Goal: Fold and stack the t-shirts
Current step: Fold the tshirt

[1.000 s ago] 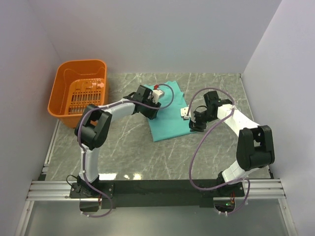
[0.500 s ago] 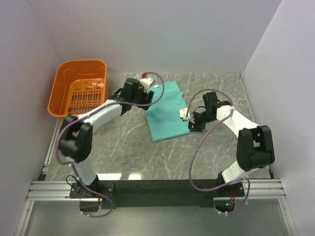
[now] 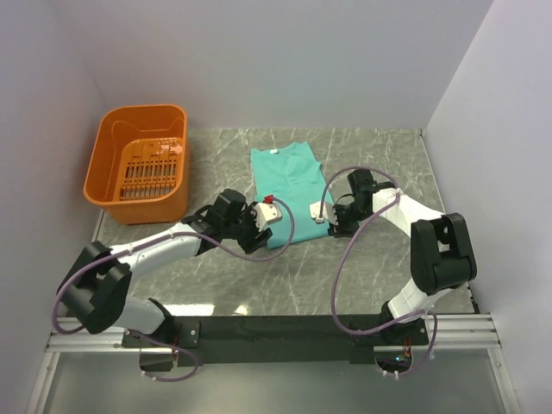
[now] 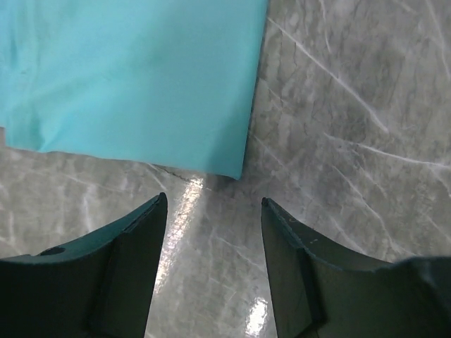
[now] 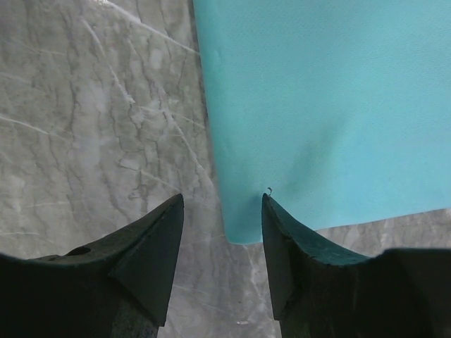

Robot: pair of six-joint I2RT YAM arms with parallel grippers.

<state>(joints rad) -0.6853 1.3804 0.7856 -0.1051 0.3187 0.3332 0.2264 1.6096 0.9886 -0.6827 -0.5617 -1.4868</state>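
Two grippers bracket the near end of the teal t-shirt (image 3: 289, 177), one at each near corner. The t-shirt lies flat on the grey marble table (image 3: 371, 276), folded into a long narrow panel that runs from the middle of the table towards the back wall. Its small white label (image 3: 272, 153) sits at the far end, by the neckline. An orange basket (image 3: 142, 110) stands well apart at the far left, its slotted floor showing.

The left gripper (image 3: 259, 235) hangs low over the near-left corner, its arm bent, the elbow out to the left of the base. In the left wrist view this gripper (image 4: 212, 199) has its jaws apart and clamps nothing. Its dark fingers (image 4: 134, 267) frame bare marble, and the corner of the cloth (image 4: 141, 70) lies just beyond the tips (a thin shadow runs under the edge there).

The right gripper (image 3: 332, 226) sits at the near-right corner. Seen from its own wrist, this gripper (image 5: 223, 198) also has its jaws spread, with nothing pinched. Here the corner of the cloth (image 5: 338, 105) reaches into the gap between the two fingers, and one tip overlaps the hem. Whether that tip touches the fabric or hangs just above it, I cannot tell.
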